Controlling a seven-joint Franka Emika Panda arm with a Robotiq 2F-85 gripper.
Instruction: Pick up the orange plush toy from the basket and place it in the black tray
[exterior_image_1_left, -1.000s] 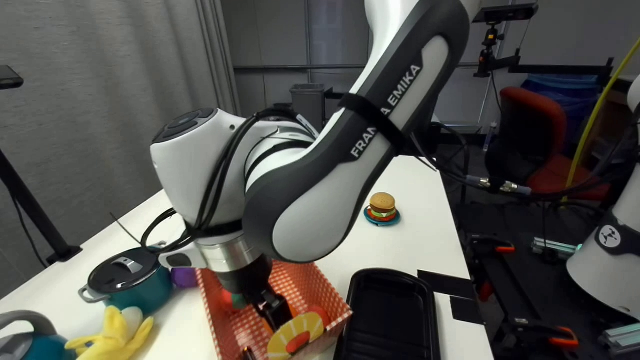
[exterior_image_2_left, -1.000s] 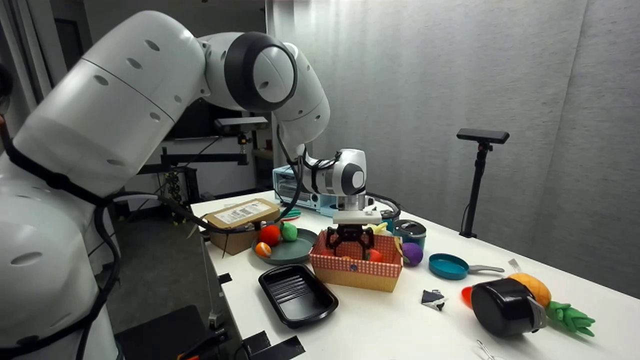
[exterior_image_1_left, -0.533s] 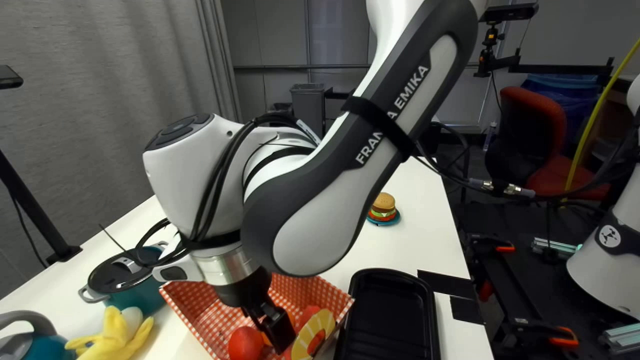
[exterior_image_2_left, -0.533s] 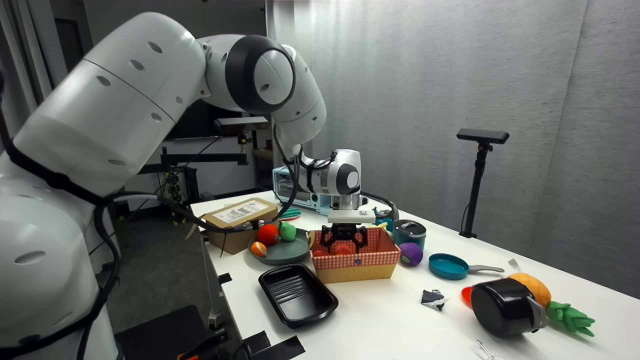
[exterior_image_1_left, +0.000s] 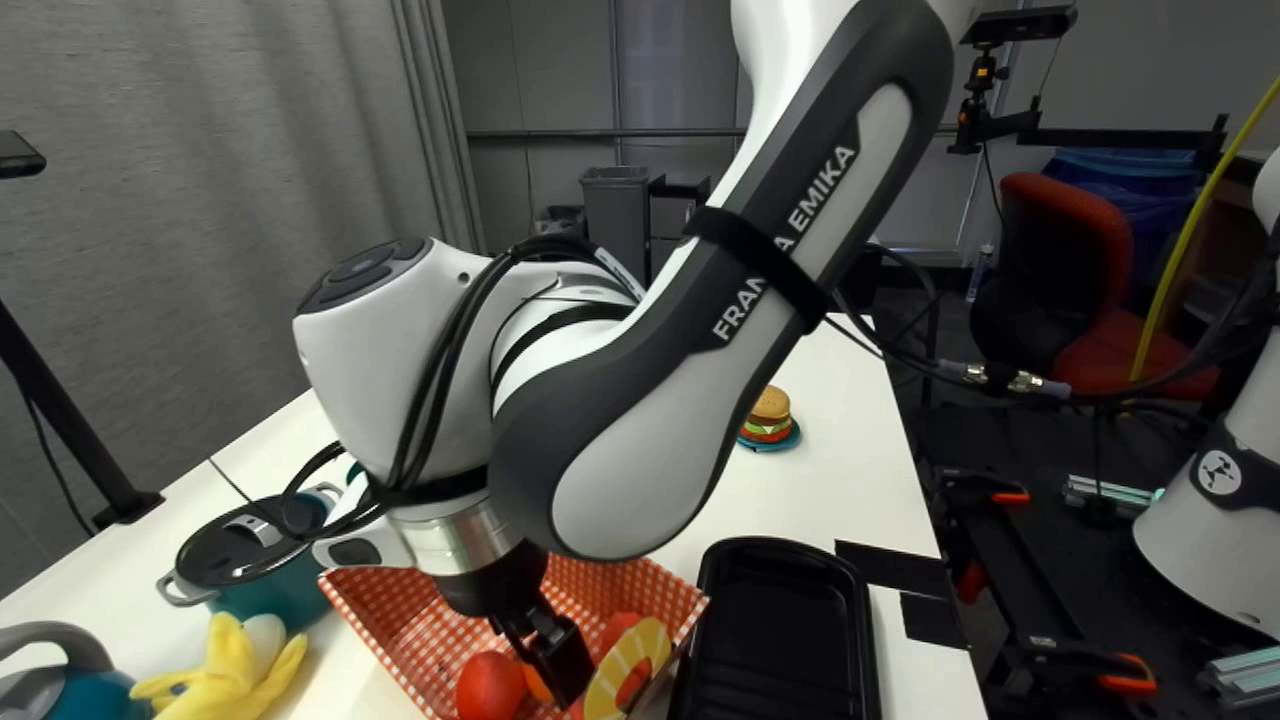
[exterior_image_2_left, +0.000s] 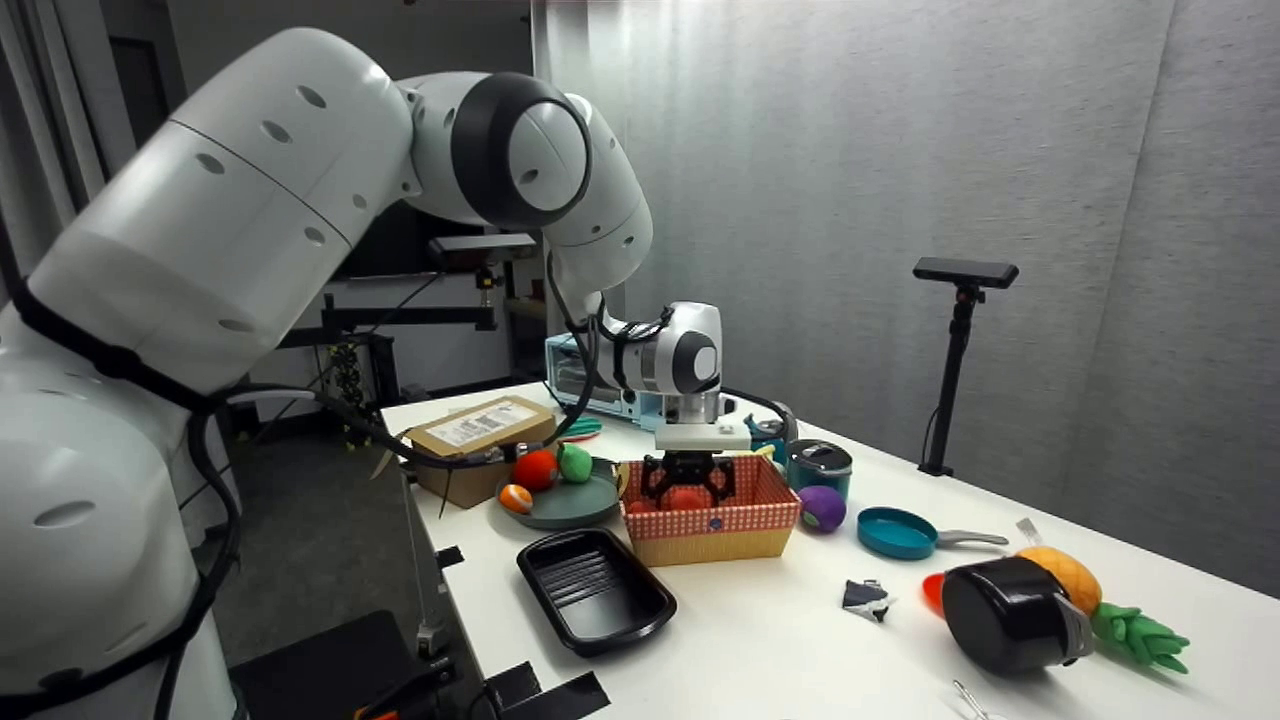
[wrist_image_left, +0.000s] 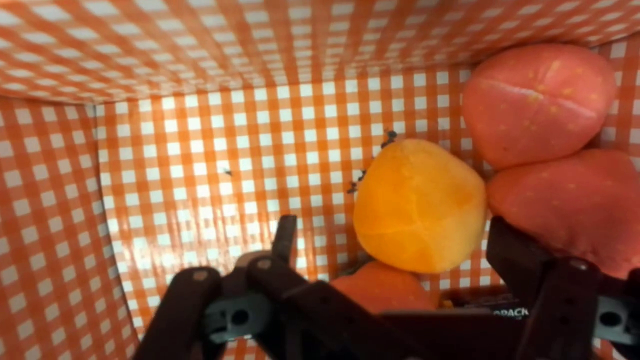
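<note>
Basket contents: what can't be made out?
Wrist view: lower red toy, partly behind the pincer.
Wrist view: wording on the dark item, partly covered by the pincer.
Wrist view: rightmost red toy, cut off by the right edge.
In an exterior view: orange plush toy, partly behind the pincer.

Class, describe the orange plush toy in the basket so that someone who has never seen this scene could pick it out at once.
On the white table, beside the black tray, find the checkered basket. Inside it, in the wrist view, look by the open gripper for the orange plush toy. It is rounded and yellow-orange, unlike the red toys next to it.
</note>
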